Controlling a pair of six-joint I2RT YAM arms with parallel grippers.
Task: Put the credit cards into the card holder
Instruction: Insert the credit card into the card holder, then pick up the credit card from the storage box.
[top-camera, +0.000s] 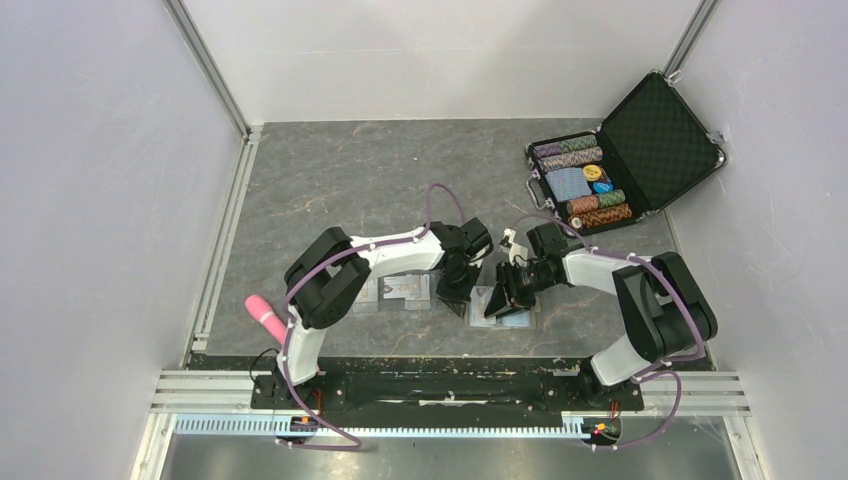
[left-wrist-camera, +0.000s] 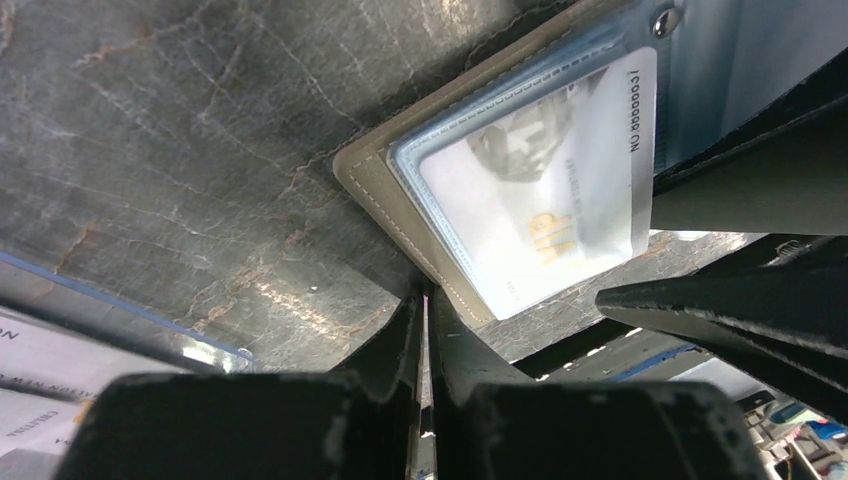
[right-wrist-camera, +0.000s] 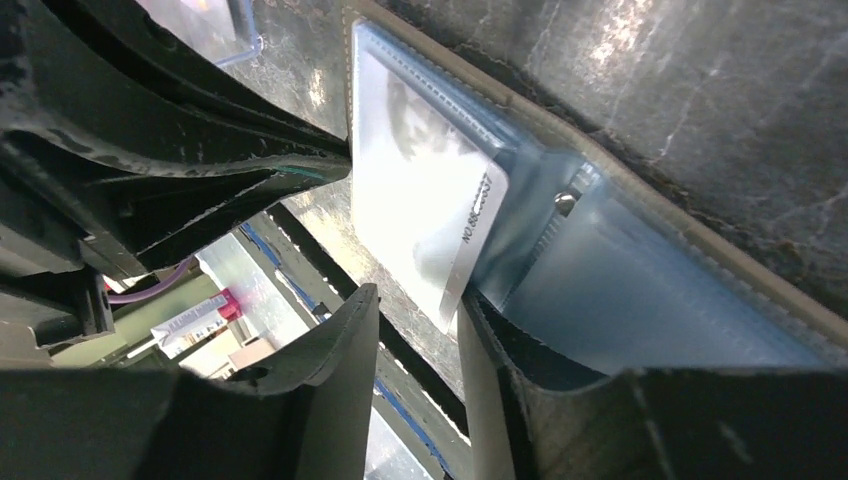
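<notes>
One credit card sits in pale blue pocket of card holder, printed number end toward fold. Holder lies spread open on desk, near front edge, between both arms. I read left end effector as fingers together, tips right at holder's olive edge; can't tell if pinching it. On right end effector fingers stand apart, card's free corner at gap, nothing clamped.

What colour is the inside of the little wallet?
Pale blue, with an olive-tan edge around it; the card holder shows best in the left wrist view.
</notes>
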